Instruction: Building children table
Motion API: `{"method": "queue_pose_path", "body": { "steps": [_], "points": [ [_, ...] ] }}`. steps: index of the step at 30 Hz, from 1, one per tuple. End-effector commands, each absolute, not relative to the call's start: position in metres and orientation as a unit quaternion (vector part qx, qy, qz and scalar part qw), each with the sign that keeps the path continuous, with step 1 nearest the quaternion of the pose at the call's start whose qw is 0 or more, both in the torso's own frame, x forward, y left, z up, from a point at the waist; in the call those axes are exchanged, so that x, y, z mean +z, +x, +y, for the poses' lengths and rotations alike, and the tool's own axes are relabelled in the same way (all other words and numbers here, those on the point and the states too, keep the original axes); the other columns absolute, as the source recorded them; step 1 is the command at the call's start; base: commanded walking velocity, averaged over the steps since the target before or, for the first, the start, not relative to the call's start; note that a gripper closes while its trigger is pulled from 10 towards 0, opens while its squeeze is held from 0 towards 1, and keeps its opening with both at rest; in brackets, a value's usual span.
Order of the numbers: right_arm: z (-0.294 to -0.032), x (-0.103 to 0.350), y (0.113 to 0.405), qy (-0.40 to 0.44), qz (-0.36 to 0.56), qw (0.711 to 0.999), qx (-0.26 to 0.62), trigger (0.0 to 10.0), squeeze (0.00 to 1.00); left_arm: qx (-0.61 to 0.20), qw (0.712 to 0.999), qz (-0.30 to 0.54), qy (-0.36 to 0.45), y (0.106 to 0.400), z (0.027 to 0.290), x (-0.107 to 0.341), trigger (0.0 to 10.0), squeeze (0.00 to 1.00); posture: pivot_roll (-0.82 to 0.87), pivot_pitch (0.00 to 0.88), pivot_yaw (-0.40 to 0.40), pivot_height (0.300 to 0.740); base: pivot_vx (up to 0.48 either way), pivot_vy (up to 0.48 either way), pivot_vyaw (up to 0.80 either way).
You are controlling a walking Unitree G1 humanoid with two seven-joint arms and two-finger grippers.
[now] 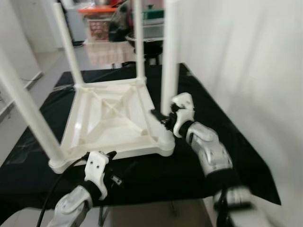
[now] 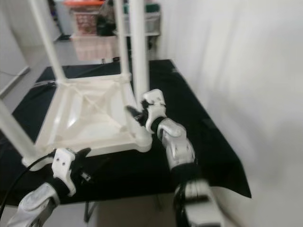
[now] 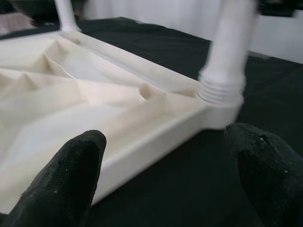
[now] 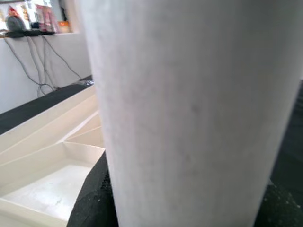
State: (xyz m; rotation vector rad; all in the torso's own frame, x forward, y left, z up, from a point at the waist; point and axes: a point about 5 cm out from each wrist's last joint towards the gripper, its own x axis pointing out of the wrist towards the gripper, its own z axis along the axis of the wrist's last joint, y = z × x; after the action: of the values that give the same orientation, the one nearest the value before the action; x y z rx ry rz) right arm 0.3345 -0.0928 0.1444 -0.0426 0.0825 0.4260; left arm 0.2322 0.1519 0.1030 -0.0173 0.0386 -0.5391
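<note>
Left eye view, for your record: one white children's table lies upside down on a black-covered tabletop, underside ribs up, four white legs standing upward from its corners. Near right leg rises from the near right corner. Your right gripper sits at the base of that leg, its silver arm reaching in from the near right. Your left gripper sits just beside the near edge of the table, toward the near left corner. Far background: a red-topped crate and dark items raised off the floor.

Right eye view: same layout; near left leg stands at the near left corner.

Left wrist view: you have both black fingers spread wide, nothing between them; they point at the near edge of the table, with a leg's threaded base seated in its corner socket.

Right wrist view: white leg close up, with a black finger on either side, closed around it.
</note>
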Motion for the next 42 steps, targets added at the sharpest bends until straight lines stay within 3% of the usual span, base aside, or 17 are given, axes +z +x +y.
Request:
{"method": "queue_pose_path", "body": {
  "steps": [1, 7, 8, 9, 14, 15, 16, 17, 21, 26, 31, 32, 42],
  "points": [
    [-0.095, 0.091, 0.319, -0.025, 0.166, 0.961, 0.22, 0.0, 0.0, -0.267, 0.964, 0.023, -0.006, 0.234, 0.153, 0.101, 10.0, 0.0, -0.02, 0.0, 0.03, 0.74, 0.0, 0.0, 0.0],
    [-0.09, 0.095, 0.327, -0.035, 0.149, 0.959, 0.238, 0.0, 0.0, -0.259, 0.966, 0.023, -0.005, 0.234, 0.157, 0.099, 10.0, 0.0, -0.02, 0.0, 0.026, 0.74, 0.0, 0.0, 0.0],
    [-0.09, 0.094, 0.327, -0.031, 0.151, 0.959, 0.238, 10.0, 0.0, -0.253, 0.967, 0.022, -0.003, 0.233, 0.158, 0.098, 10.0, 0.0, -0.02, 0.0, 0.028, 0.74, 0.0, 0.0, 0.0],
    [-0.088, 0.098, 0.328, -0.023, 0.145, 0.955, 0.256, 10.0, 1.0, -0.25, 0.968, 0.022, -0.005, 0.233, 0.159, 0.097, 10.0, 0.0, -0.02, 0.0, 0.027, 0.74, 0.0, 0.0, 0.0],
    [-0.079, 0.12, 0.327, 0.005, 0.114, 0.939, 0.324, 10.0, 1.0, -0.254, 0.967, 0.023, -0.009, 0.234, 0.157, 0.095, 10.0, 0.0, -0.01, 0.0, 0.033, 0.74, 0.0, 0.0, 0.0],
    [-0.078, 0.13, 0.327, 0.013, 0.096, 0.924, 0.37, 10.0, 0.59, -0.255, 0.966, 0.024, -0.012, 0.235, 0.157, 0.095, 10.0, 0.0, -0.02, 0.0, 0.034, 0.74, 0.0, 0.0, 0.0],
    [-0.078, 0.13, 0.327, 0.013, 0.096, 0.924, 0.37, 10.0, 0.59, -0.255, 0.966, 0.024, -0.012, 0.235, 0.157, 0.095, 10.0, 0.0, -0.02, 0.0, 0.034, 0.74, 0.0, 0.0, 0.0],
    [-0.079, 0.141, 0.329, 0.015, 0.075, 0.9, 0.43, 10.0, 0.0, -0.257, 0.966, 0.023, -0.016, 0.236, 0.156, 0.094, 10.0, 0.0, -0.01, 0.0, 0.031, 0.74, 0.0, 0.0, 0.0],
    [-0.092, 0.168, 0.337, -0.04, 0.024, 0.817, 0.575, 10.0, 0.0, -0.26, 0.965, 0.02, -0.021, 0.24, 0.155, 0.095, 10.0, 0.0, -0.01, 0.0, 0.027, 0.74, 0.0, 0.0, 0.0],
    [-0.1, 0.175, 0.345, -0.048, 0.022, 0.793, 0.607, 10.0, 0.0, -0.258, 0.966, 0.013, -0.023, 0.241, 0.155, 0.097, 10.0, 0.0, 0.0, 0.0, 0.018, 0.74, 0.0, 0.0, 0.0],
    [-0.101, 0.182, 0.355, -0.042, 0.018, 0.796, 0.604, 10.0, 0.0, -0.262, 0.965, 0.011, -0.022, 0.243, 0.153, 0.098, 10.0, 0.0, 0.01, 0.0, 0.01, 0.74, 0.0, 0.0, 0.0],
    [-0.101, 0.185, 0.358, -0.036, 0.014, 0.794, 0.607, 0.0, 0.0, -0.262, 0.965, 0.01, -0.022, 0.244, 0.152, 0.098, 10.0, 0.0, 0.02, 0.0, 0.003, 0.74, 0.0, 0.0, 0.0],
    [-0.109, 0.183, 0.362, -0.025, 0.016, 0.788, 0.615, 0.0, 0.0, -0.26, 0.965, 0.007, -0.027, 0.243, 0.151, 0.098, 10.0, 0.0, 0.01, 0.0, -0.003, 0.74, 0.0, 0.0, 0.0]
  ]
}}
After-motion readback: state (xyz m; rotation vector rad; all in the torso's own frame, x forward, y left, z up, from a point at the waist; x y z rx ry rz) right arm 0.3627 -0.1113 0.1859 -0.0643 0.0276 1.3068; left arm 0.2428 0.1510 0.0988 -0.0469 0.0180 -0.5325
